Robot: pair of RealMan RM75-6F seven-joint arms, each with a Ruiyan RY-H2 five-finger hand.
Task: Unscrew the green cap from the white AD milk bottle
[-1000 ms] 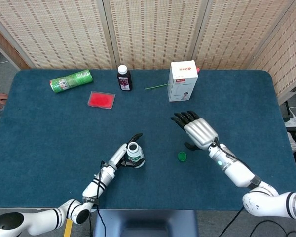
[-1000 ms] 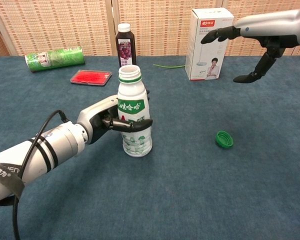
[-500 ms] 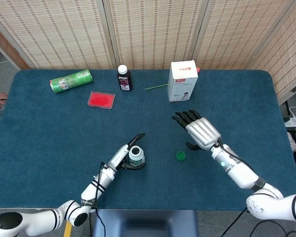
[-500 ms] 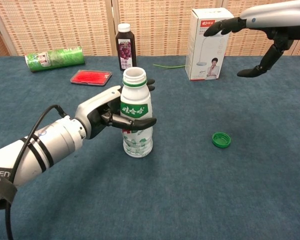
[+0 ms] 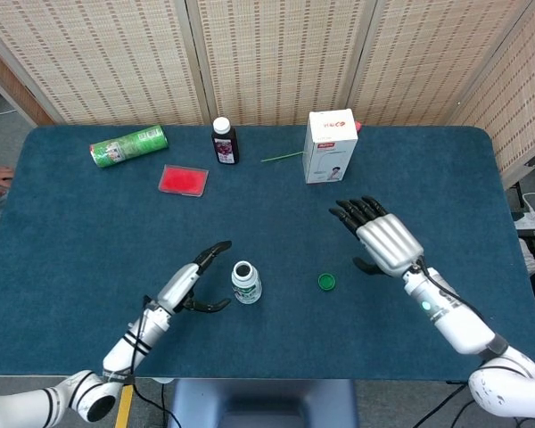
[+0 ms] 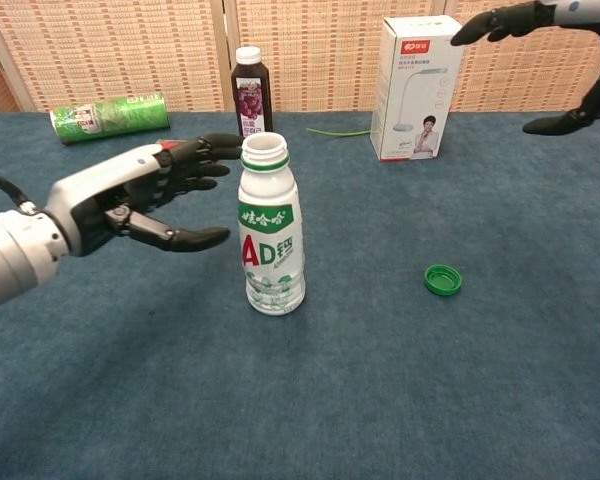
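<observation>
Already uncapped, the white AD milk bottle (image 6: 271, 232) stands upright just right of the open, empty left hand (image 6: 140, 198). Its round green plastic cap (image 6: 444, 279) lies on the surface, nearer the open right hand (image 5: 385, 244).

The head view looks steeply down from above the near edge of the dark blue felt-covered table (image 5: 89, 223), facing the woven screen, taking in the whole top. The chest view sits low and close, looking down at a slant across it. Both share the uncapped white AD milk bottle (image 5: 245, 282) (image 6: 271, 235) beside the left hand (image 5: 189, 283) (image 6: 130, 195).
</observation>
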